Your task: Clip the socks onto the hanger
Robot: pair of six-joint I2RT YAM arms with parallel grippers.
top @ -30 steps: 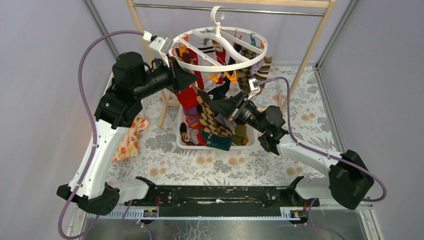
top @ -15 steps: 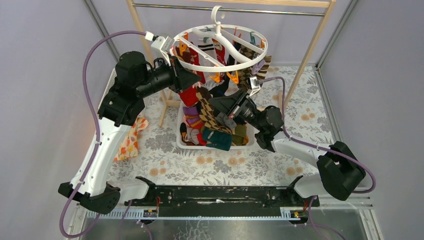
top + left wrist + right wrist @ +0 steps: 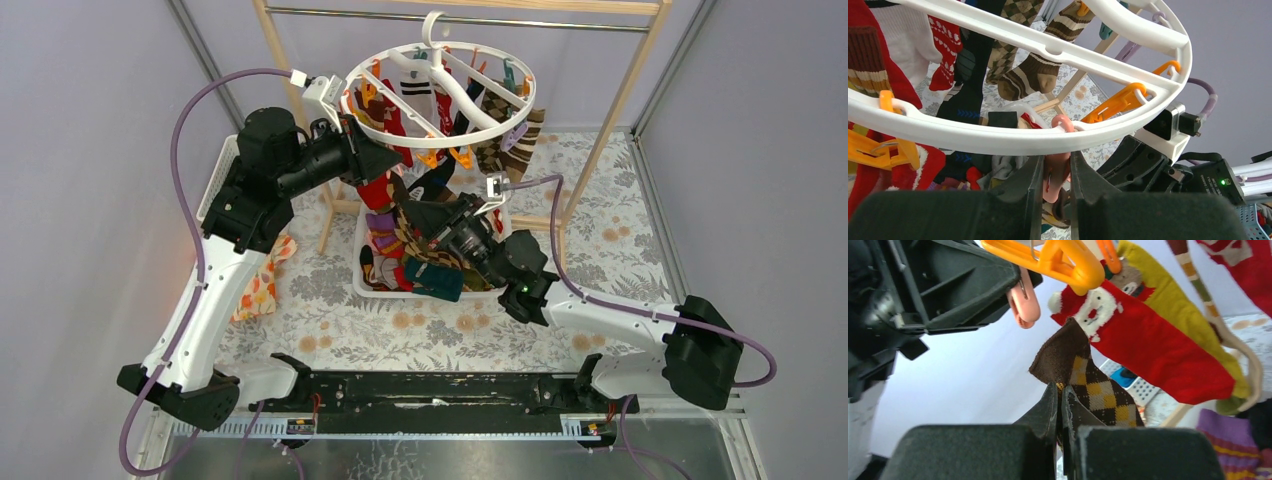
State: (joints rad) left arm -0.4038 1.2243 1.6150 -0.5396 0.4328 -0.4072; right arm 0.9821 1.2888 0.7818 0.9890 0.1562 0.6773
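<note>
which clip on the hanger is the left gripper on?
The pink clip, pinched by the left gripper just below the hanger rim. Of the orange clips either side of it, one hangs free and one holds socks; it is the only pink one there.

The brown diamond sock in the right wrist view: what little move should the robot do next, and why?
Probably nudge the right gripper toward the pink clip, so the cuff of the brown argyle sock slides between the clip's tips. The left gripper pinches that clip on the white hanger, and the cuff sits close beside it, not yet inside.
</note>
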